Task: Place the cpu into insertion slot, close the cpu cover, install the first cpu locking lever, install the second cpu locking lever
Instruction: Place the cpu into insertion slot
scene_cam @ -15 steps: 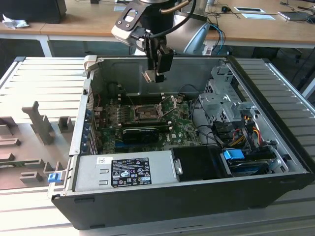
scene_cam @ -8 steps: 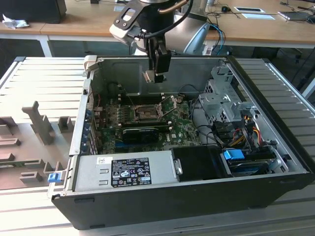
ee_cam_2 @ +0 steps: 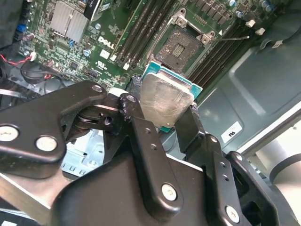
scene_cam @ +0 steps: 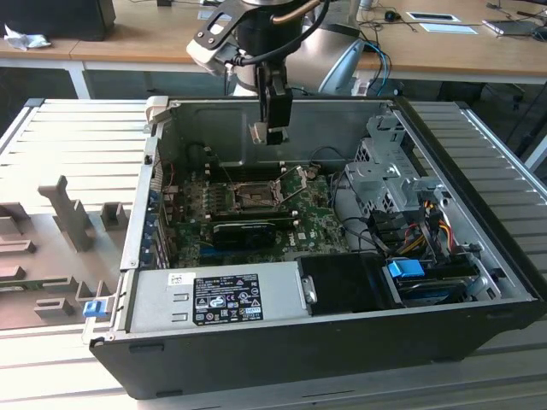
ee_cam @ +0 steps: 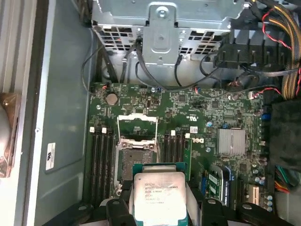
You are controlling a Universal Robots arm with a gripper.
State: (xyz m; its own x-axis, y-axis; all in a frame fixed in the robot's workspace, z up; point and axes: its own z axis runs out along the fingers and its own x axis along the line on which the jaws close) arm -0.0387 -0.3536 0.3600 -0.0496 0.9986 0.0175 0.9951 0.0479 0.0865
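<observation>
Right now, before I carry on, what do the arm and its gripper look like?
The gripper is matte black: flat jointed link bars pinned with silver screws, ending in narrow black jaws. In the exterior view the arm has a dark wrist, a pale grey block mounted beside it and a black cable looping over the top.

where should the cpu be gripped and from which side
By two opposite thin edges of the cpu, fingers coming from its flat metal-top side, as the gripper holds it now: a thin flat square probably offers no other hold, and the underside stays free.
</observation>
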